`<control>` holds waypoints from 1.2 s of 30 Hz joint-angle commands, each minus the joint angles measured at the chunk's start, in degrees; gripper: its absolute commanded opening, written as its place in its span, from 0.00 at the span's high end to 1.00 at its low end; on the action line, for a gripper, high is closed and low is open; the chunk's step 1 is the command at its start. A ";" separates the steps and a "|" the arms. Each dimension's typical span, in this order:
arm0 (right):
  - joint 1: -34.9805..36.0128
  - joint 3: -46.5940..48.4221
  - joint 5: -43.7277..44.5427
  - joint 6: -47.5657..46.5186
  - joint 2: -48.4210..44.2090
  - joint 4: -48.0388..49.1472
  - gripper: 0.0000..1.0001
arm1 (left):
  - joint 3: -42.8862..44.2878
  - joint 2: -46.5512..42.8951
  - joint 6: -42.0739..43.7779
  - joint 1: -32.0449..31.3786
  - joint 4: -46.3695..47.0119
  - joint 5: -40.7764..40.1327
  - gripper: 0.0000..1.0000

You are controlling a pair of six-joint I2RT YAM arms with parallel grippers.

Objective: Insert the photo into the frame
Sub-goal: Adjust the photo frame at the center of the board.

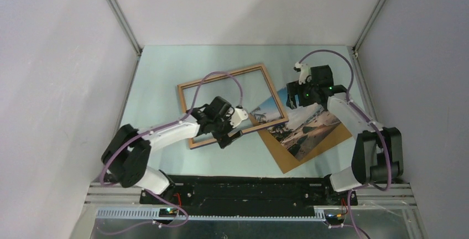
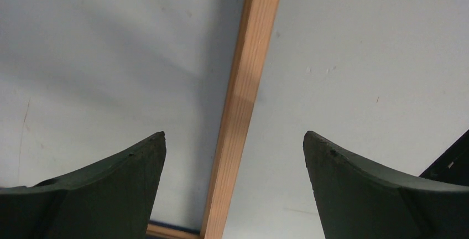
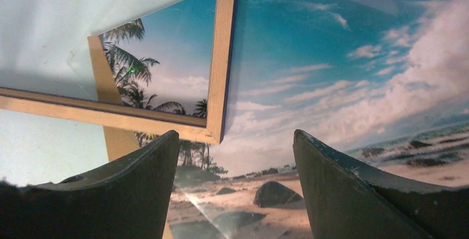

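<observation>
**Frame corner lies over the photo, both arms open-handed**

From here the frame (image 3: 222,56) lies flat on the pale table (image 1: 166,73), turned at an angle, its light wood side up. The photo (image 1: 309,123) lies picture side up just to the right of it, resting on a brown backing board (image 1: 282,159) that sticks out past its near edge. The frame's near right corner overlaps the photo's palm-tree corner, so the palms show through the clear pane.

The left gripper (image 2: 234,134) hangs over the frame's near rail. Its fingers (image 2: 110,183) are spread wide, one on each side of the wooden strip, and hold nothing.

The right gripper (image 3: 236,131) hovers low over the photo, right by that overlapping corner. Its fingers (image 3: 354,189) also stand apart with nothing between them, the beach and clouds showing in the gap. Whether the tips touch the print I cannot tell
</observation>
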 commanded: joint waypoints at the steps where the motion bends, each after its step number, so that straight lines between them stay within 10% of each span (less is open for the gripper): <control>1: -2.07 0.83 -2.84 -0.94 -6.03 -3.54 0.20 | 5.50 5.37 0.20 -3.03 0.61 -1.63 0.02; 22: -8.50 -8.37 -7.00 -1.51 -19.85 -1.11 0.20 | 12.97 19.14 -5.39 -5.55 0.65 -1.29 0.23; 36: -12.54 -9.67 -10.83 -0.93 -22.25 -0.88 0.20 | 12.61 20.24 -10.62 -5.38 0.67 -1.57 0.63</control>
